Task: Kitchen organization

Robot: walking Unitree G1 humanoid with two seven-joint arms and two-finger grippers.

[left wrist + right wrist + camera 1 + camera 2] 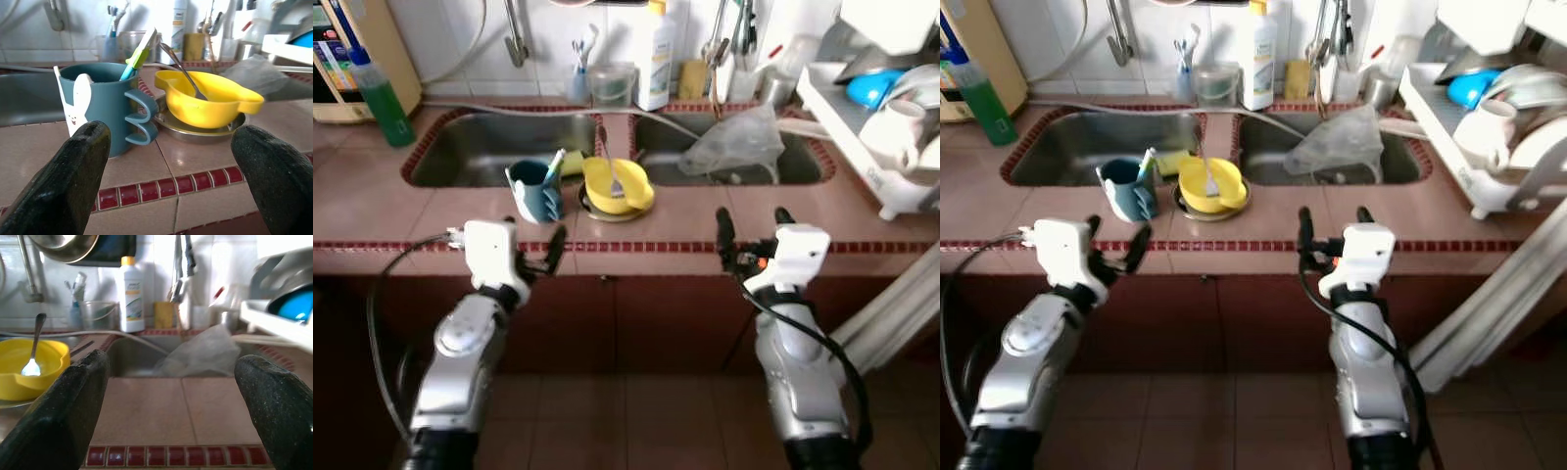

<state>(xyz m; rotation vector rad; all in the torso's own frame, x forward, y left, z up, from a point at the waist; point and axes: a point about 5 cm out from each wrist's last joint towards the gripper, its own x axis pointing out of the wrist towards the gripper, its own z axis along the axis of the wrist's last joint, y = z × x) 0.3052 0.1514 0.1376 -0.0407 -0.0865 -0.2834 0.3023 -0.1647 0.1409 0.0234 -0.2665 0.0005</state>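
A teal cup (536,188) with a white bunny face and a toothbrush in it stands on the tiled counter (431,211) in front of the sinks. Beside it a yellow bowl (619,186) holding a metal spoon (183,73) sits on a small steel plate (195,132). My left gripper (533,235) hovers open at the counter's front edge, just short of the cup (105,105). My right gripper (754,223) is open too, at the front edge before the right sink, nothing between its fingers (63,416).
A double steel sink (480,147) lies behind; the right basin holds a clear plastic bag (734,142). A green bottle (380,93) stands far left, a white detergent bottle (656,59) at the back. A white dish rack (871,127) with crockery takes up the right.
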